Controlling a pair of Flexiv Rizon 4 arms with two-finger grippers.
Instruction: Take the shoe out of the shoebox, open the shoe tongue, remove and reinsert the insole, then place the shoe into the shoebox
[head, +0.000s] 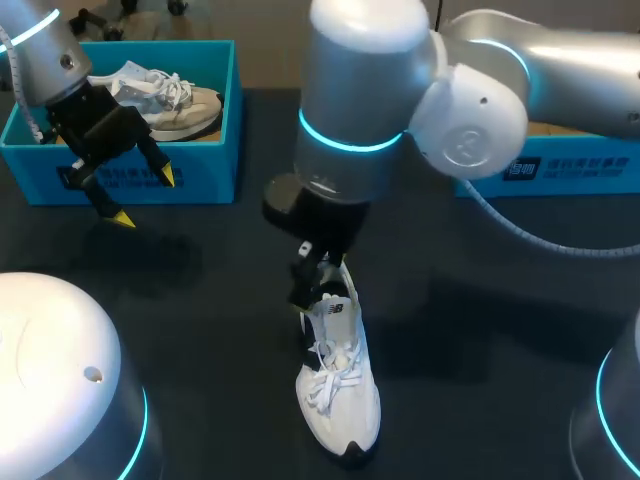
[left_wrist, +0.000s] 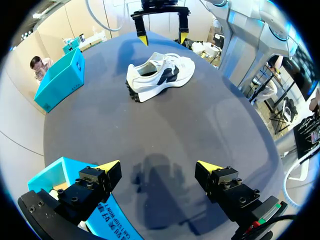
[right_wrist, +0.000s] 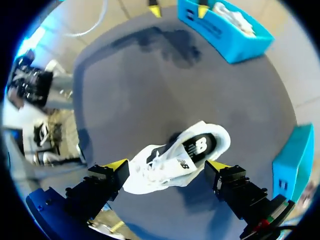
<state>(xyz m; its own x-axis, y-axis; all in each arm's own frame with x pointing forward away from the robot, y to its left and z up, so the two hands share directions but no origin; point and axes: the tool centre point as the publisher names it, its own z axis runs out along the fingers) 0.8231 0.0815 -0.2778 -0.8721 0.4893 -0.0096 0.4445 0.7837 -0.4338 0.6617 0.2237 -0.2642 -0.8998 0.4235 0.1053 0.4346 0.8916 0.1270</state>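
Heads up: in the head view your right gripper (head: 315, 275) was mostly buried under its own wrist, and the blue box (head: 560, 170) on the far right was half hidden behind that arm. The print on the shoebox (head: 120, 165) was too small to make out. The white shoe (right_wrist: 180, 162) had a dark logo on its side and stood upright mid-table (head: 200, 330). The right gripper's fingers were spread wide on either side above it, gripping nothing. Your left gripper (head: 143, 198) hung wide apart and empty just in front of the shoebox, far left, which held a second shoe (head: 170, 100).
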